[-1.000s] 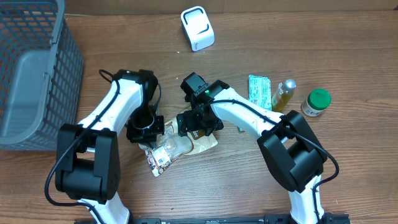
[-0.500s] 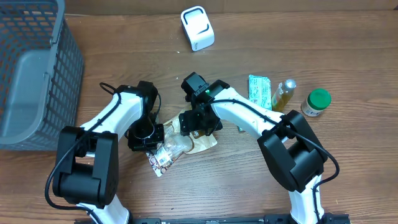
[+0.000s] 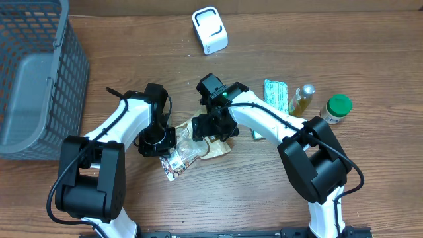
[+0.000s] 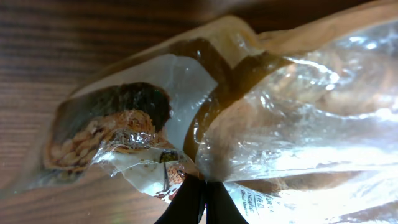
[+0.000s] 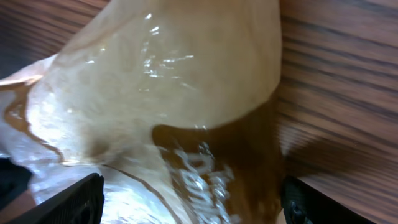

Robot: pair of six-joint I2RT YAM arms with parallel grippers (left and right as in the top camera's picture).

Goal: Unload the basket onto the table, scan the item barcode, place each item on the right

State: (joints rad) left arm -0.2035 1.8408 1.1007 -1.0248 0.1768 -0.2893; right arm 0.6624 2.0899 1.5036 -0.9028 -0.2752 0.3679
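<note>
Left gripper (image 4: 200, 198), pinched shut on the snack bag (image 3: 192, 149), has nudged it slightly rightward across the table (image 3: 370, 185) beneath the wide-spread right gripper (image 5: 193, 208); scan likely not yet possible, scanner (image 3: 210, 30) well apart.

On the wooden surface (image 3: 344, 39) there is one clear snack bag (image 3: 192, 149), one white scanner (image 3: 210, 30), one green packet (image 3: 275, 96), one little yellow bottle (image 3: 302, 100) and one jar (image 3: 336, 109) with a green lid. There is one grey basket (image 3: 71, 59). There are two robot arms: left arm (image 3: 124, 118), right arm (image 3: 264, 119).
</note>
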